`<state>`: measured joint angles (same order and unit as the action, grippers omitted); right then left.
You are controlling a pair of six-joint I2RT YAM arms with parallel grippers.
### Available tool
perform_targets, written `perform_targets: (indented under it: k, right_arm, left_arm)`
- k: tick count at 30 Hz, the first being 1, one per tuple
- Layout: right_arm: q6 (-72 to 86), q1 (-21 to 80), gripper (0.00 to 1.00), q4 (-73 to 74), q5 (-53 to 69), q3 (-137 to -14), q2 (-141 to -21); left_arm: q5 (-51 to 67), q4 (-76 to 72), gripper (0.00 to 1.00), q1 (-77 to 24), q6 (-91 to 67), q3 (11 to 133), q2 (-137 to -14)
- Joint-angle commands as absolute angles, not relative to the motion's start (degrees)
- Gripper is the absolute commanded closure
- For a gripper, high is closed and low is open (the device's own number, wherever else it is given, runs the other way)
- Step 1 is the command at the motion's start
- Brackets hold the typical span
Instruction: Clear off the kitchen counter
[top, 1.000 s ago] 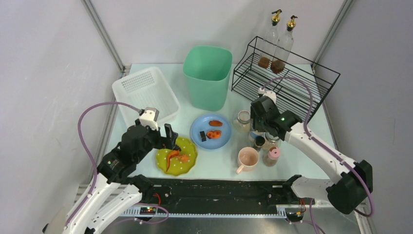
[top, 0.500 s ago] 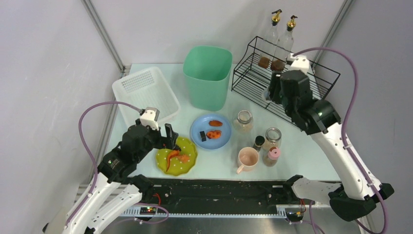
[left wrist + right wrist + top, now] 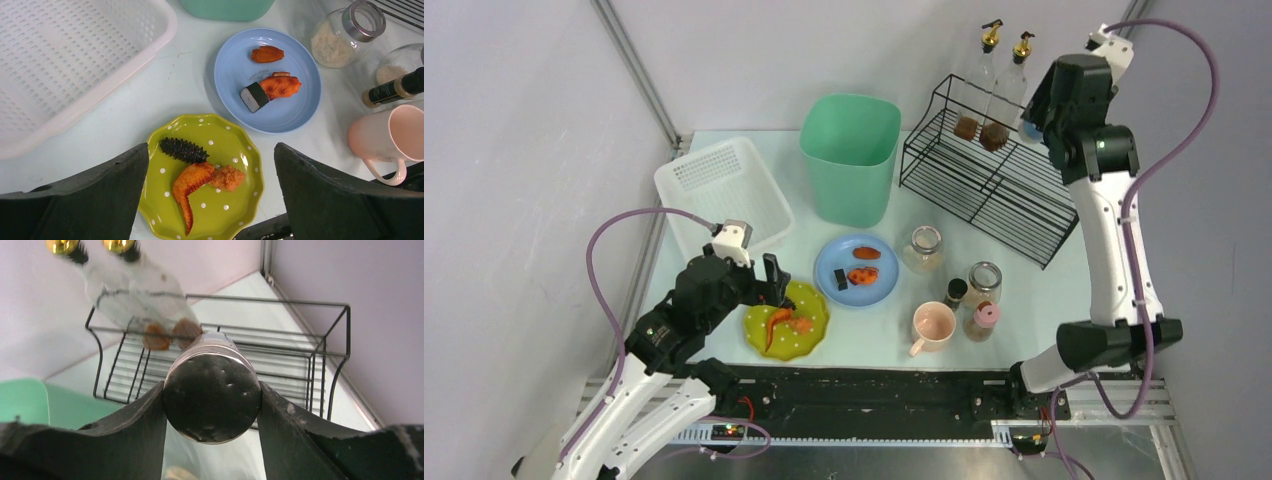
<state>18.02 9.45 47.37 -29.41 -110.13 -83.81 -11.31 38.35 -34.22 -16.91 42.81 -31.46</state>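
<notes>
The pale table [image 3: 864,345] lies under everything, running from the black rail by the arm bases back to the wall, with a green bin [image 3: 849,155] standing near its far middle. Left of the bin sits a white basket [image 3: 724,190]. Right of the bin stands a black wire rack [image 3: 1014,185], with two oil bottles [image 3: 999,85] at its far end.

In front of the bin is a blue plate [image 3: 874,293] with three bits of food. Farther forward and to the left is a green dotted plate [image 3: 802,346] bearing a dark spiky piece, an orange wing and a fried lump. The left jaws hang over that plate, spread wide and holding nothing.

In front of the bin and to its right stand two glass jars [image 3: 923,248], a small dark bottle [image 3: 956,292], a pink-lidded shaker [image 3: 984,318] and a pink mug [image 3: 934,325], all close together.

The right jaws are raised high to the right of the bin, above the rack's far end, pinching a jar [image 3: 212,395] by its sides, its dark round end facing the wrist camera.
</notes>
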Motion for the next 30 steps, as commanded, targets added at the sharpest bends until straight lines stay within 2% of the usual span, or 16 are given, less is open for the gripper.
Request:
perform_targets:
  k: [1,8,14,25,30]
  right_arm:
    - [21.0,5.2,1.00,44.3,-28.1,-121.6,-90.4]
    - [22.6,1.4,1.00,48.0,-28.4,-133.0,-99.5]
    - [27.0,-2.4,1.00,50.2,-23.9,-133.9,-103.5]
    - [28.5,-3.3,1.00,52.7,-20.3,-132.1,-108.1]
    - [28.4,-3.3,1.00,55.8,-18.3,-134.9,-112.1]
  left_arm:
    - [-10.3,37.7,0.02,-34.0,-15.9,43.0,-31.7]
    - [-10.2,37.7,0.02,-34.0,-15.8,43.0,-31.6]
    - [-10.1,37.7,0.02,-33.9,-15.7,43.0,-31.5]
    - [-9.5,37.7,0.02,-34.0,-15.7,43.1,-31.1]
    - [-9.5,37.7,0.02,-34.0,-15.7,43.1,-31.1]
